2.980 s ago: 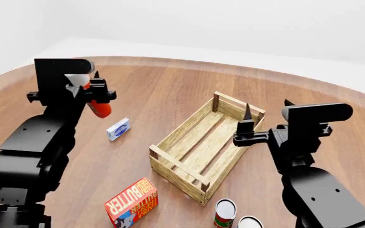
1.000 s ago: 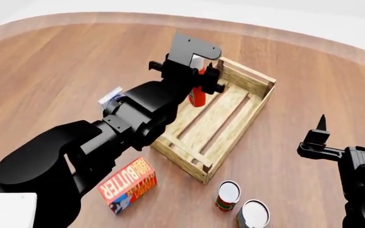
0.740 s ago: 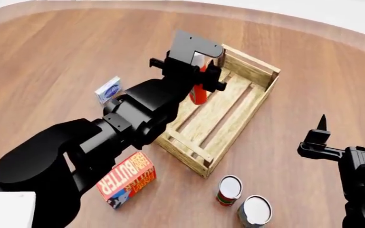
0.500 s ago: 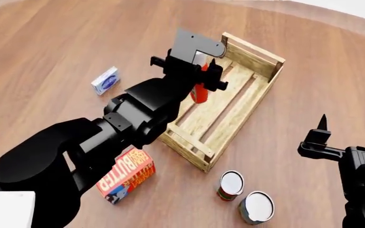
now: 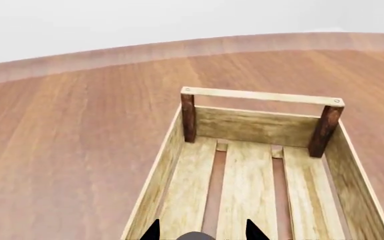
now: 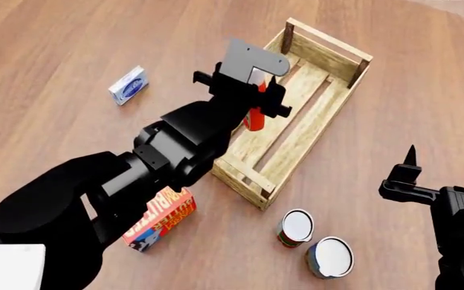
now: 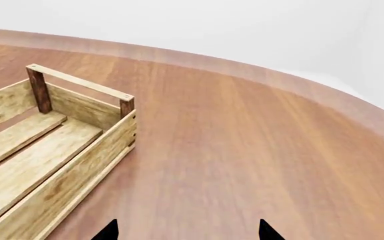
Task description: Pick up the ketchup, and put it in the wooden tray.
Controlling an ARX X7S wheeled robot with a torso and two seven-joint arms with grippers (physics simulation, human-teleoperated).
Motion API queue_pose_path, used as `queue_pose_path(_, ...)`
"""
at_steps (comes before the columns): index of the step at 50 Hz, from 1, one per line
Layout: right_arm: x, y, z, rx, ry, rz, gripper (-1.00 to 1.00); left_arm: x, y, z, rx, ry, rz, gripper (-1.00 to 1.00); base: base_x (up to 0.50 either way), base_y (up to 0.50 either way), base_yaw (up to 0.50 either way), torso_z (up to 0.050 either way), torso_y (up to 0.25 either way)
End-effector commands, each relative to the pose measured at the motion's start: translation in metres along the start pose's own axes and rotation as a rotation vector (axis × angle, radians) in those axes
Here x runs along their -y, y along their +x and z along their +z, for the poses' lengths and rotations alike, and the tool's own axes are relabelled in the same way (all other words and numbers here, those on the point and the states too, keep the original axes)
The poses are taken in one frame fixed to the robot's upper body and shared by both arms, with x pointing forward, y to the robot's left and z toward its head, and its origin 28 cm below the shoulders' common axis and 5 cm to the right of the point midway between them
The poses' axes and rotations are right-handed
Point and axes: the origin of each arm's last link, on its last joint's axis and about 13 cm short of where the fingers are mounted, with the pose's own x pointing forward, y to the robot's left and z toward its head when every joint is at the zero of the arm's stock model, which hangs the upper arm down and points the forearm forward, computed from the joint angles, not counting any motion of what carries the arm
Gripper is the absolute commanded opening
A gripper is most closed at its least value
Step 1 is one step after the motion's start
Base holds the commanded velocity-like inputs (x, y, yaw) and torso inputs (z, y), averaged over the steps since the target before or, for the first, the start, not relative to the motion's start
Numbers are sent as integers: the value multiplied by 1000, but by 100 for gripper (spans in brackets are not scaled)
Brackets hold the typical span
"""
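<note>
Small blue box [image 6: 127, 85]: seen lying flat on the table [image 6: 55, 54], far left, well apart from the rest.
Butter box [image 6: 161, 219]: red-orange, lying on table near front-left corner of the wooden tray, partly hidden by left arm.
Left pincer [image 6: 252, 96]: closed on the ketchup; held over the tray's left side. In left wrist view only two dark tips are seen at the frame edge w/ a grey rounded bit between them.
Ketchup [image 6: 255, 116]: orange-red bottle, gripped in left pincer, bottom end pointing down inside the tray outline, above the slats; contact w/ the slats can't be told. Cap hidden by pincer.
Wooden tray [image 6: 341, 103]: pale slatted crate w/ darker corner posts, set diagonally on table at centre. Nothing is seen lying on the slats in left wrist view [image 5: 249, 170]; part of its far end is also shown in right wrist view [image 7: 78, 150].
Cans: red-labelled can [image 6: 295, 228] and blue-sided can [image 6: 328, 257] standing upright, just beside each other, near tray's front corner.
Right pincer [image 6: 437, 175]: open, fingers spread wide, nothing held; hung over bare table right of tray, well apart from it.
</note>
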Motion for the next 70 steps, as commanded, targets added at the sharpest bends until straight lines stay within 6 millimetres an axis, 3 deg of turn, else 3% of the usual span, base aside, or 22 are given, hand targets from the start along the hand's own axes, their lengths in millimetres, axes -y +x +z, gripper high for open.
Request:
queue_pose_path(1,0,0,0,1,2,-3,100,2,0,0,13,13,-2,-100,0,0,0,0,0)
queue_pose_path(22,0,0,0,-14,2,-19,100,7,-3,-18,-22,24,-5,-100,0,0,0,0,0)
queue_pose_path(50,0,0,0,-14,-10,-26,100,7,-5,-26,-33,19,4,-100,0,0,0,0,0)
queue_pose_path(51,0,0,0,-14,-10,-27,100,7,-5,-26,-34,20,4,100,0,0,0,0,0)
queue_pose_path(70,0,0,0,-9,-9,-35,100,10,-6,-31,-47,38,0,100,0,0,0,0,0)
